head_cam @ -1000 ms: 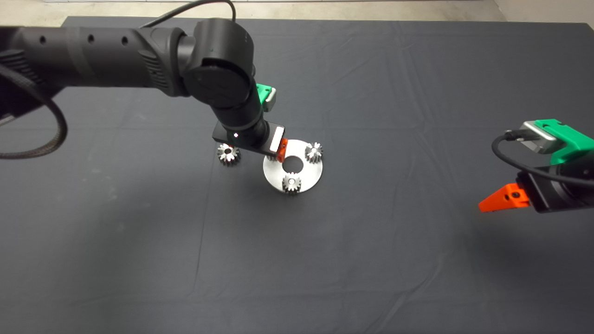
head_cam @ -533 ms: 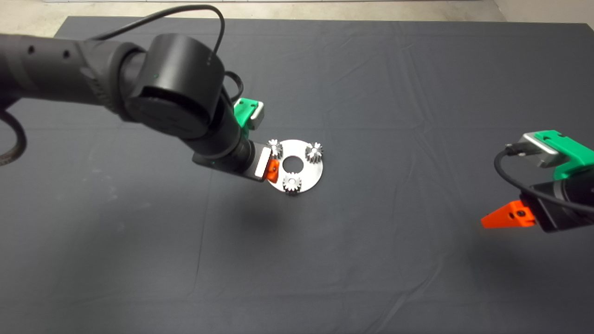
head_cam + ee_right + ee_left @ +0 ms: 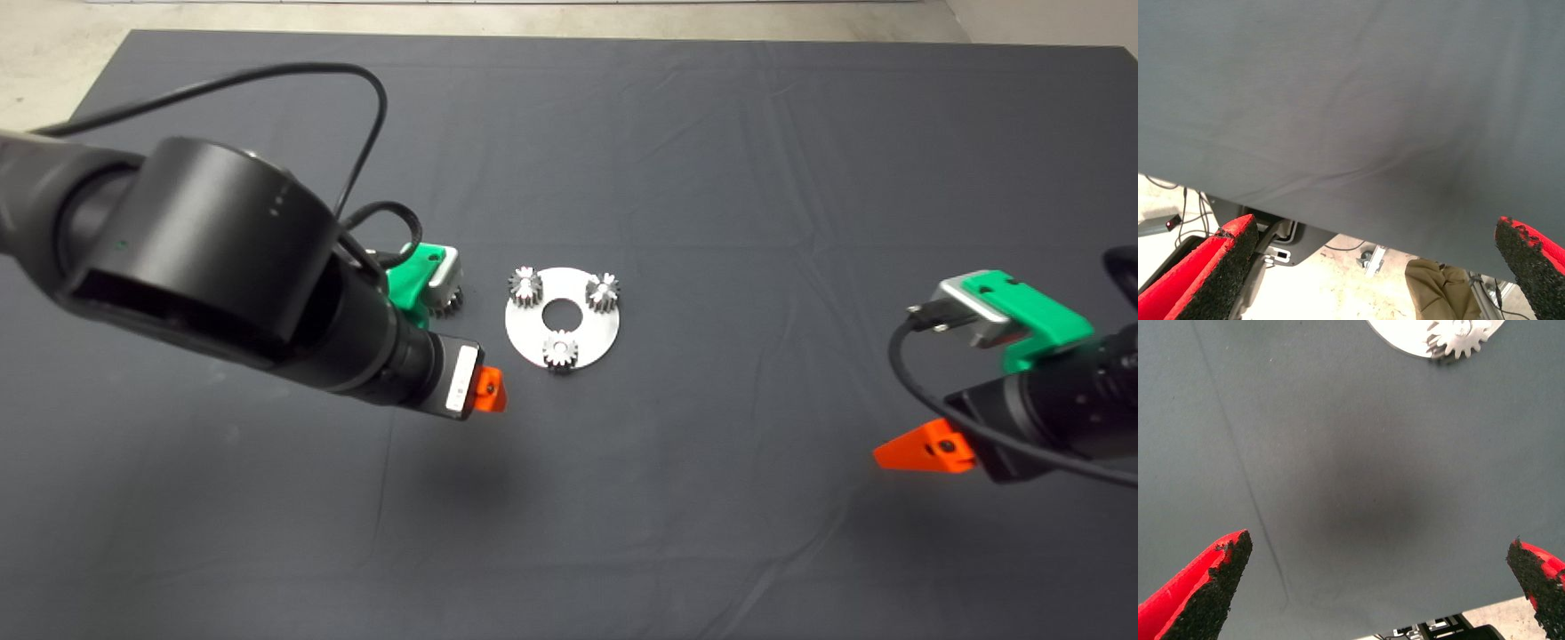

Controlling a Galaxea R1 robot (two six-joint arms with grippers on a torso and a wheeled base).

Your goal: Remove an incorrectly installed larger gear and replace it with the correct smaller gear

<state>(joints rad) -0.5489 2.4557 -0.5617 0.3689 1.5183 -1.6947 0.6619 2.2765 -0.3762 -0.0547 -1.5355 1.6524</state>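
A silver disc plate [image 3: 587, 342] lies mid-mat with three small silver gears standing on it. The smaller gear [image 3: 525, 286] stands at its far left, the other two at the far right [image 3: 603, 291] and the front [image 3: 560, 350]. The larger gear [image 3: 451, 305] lies on the mat left of the plate, mostly hidden behind my left wrist camera. My left gripper [image 3: 487, 391] hangs open and empty over bare mat, front-left of the plate; its wrist view [image 3: 1378, 550] shows a plate gear [image 3: 1458, 335]. My right gripper [image 3: 925, 449] is open and empty at the right [image 3: 1375, 230].
The dark mat [image 3: 711, 533] covers the table, with pale floor [image 3: 533, 18] beyond its far edge. The right wrist view shows the mat's edge with cables and something tan [image 3: 1435, 287] on the floor beyond it.
My left arm has drawn back from the plate's far-left spot towards the front left, uncovering the gear standing there. My right gripper has drifted slightly left and nearer.
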